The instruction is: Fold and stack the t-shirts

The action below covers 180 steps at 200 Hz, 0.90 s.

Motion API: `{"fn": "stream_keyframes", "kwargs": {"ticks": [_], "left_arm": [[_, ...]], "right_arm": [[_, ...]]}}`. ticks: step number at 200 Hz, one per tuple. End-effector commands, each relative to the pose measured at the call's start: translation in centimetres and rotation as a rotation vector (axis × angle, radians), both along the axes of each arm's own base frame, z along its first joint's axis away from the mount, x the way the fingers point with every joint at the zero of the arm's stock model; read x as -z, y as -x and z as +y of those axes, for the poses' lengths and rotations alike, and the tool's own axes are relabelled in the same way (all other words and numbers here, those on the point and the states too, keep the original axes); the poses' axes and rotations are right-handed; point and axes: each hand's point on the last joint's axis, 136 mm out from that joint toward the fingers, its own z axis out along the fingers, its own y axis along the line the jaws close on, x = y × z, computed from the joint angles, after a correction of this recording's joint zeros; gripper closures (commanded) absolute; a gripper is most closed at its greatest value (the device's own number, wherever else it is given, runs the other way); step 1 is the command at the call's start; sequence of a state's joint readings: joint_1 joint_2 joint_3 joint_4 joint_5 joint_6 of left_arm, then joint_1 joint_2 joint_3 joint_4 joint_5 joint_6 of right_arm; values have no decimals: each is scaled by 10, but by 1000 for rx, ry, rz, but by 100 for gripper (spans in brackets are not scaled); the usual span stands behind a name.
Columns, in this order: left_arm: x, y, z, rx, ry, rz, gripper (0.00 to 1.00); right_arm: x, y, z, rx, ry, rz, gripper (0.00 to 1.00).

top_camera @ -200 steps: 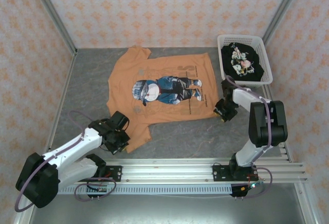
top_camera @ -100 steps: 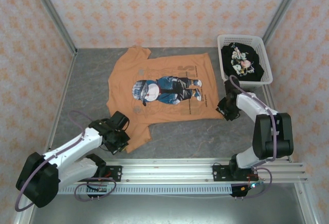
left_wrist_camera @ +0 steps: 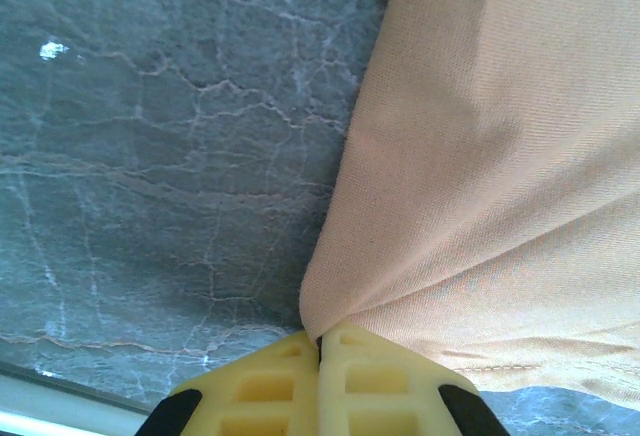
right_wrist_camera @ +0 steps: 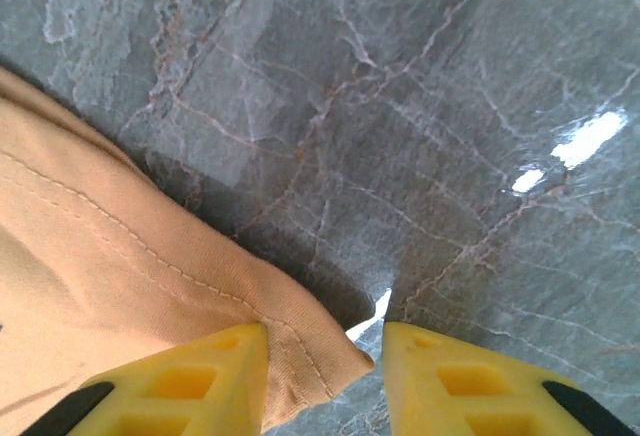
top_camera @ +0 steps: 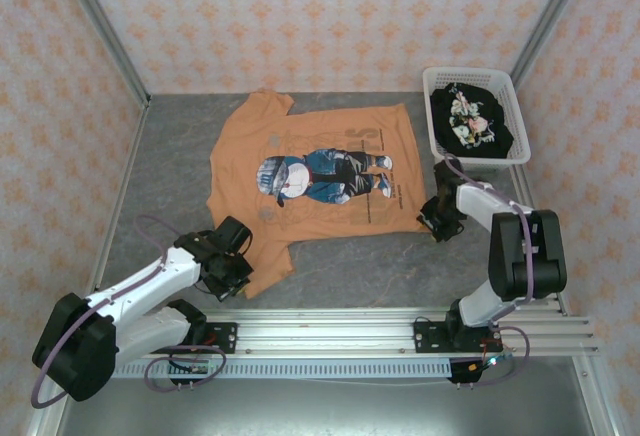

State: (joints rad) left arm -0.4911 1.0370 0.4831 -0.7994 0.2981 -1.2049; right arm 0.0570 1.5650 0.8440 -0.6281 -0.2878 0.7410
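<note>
- Overhead, a light orange-tan t-shirt (top_camera: 320, 171) lies spread flat, print side up, on a grey marble-patterned table (top_camera: 170, 186), with a blue-and-white cartoon figure across its chest
- Its collar end points toward the left side of the table and its bottom hem toward the right
- At the far right corner of the table stands a white lattice basket (top_camera: 520, 116), and a black t-shirt (top_camera: 470, 116) with a pale floral print lies bunched inside it
- Left gripper (top_camera: 238, 278) sits low at the near-left part of the orange shirt, where a sleeve reaches toward the arm bases
- From the left wrist, its two yellow fingers (left_wrist_camera: 270, 386) are pressed together, pinching a small peak of the orange cloth (left_wrist_camera: 500, 156) right at their tips; the fabric fans away from that pinch, with bare table (left_wrist_camera: 150, 156) to its left
- Right gripper (top_camera: 437, 224) is down at the near-right corner of the shirt's hem, just in front of the basket
- From the right wrist, its yellow fingers (right_wrist_camera: 200, 371) are spread apart, and the stitched hem corner (right_wrist_camera: 100, 286) lies on the table (right_wrist_camera: 400, 106) in the gap between them; one finger overlaps the cloth, the other is over bare table
- Whether those spread fingers touch the cloth cannot be told
</note>
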Motion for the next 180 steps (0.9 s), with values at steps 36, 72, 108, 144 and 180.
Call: {"fn": "stream_keyframes", "kwargs": {"ticks": [36, 72, 108, 144, 180], "left_arm": [[-15, -15, -7, 69, 9, -67, 100], [-31, -7, -9, 145, 48, -96, 100], [-41, 15, -13, 239, 82, -93, 100], [-61, 20, -21, 341, 77, -197, 100], [-95, 5, -24, 376, 47, -397, 100]], "right_arm": [[-8, -14, -4, 33, 16, -65, 100], [-32, 5, -10, 12, 62, -93, 100], [-42, 46, -11, -15, 83, -43, 100], [-53, 93, -7, -67, 109, 28, 100], [-60, 125, -17, -74, 161, 54, 100]]}}
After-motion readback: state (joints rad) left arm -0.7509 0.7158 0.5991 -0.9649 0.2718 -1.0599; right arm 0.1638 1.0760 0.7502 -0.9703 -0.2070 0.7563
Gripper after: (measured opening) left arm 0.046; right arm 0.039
